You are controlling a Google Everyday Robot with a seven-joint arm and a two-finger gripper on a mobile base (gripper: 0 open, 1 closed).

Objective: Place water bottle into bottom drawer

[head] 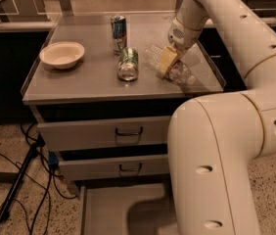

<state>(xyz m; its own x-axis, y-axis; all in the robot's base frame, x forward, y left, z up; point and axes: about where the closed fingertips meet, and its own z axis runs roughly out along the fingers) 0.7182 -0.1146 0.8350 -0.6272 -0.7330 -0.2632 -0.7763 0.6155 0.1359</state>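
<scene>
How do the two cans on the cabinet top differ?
The blue-and-silver can stands upright; the green-and-silver can lies on its side. The blue one sits farther back, the green one nearer the front. Both are slim metal cans, left of the tool, which is at the water bottle.

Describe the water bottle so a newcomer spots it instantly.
On the grey cabinet top above the drawers, look right, where the gripper sits. The water bottle lies on its side there: clear crinkled plastic, unlike the green-and-silver can lying to its left and the upright blue can.
</scene>
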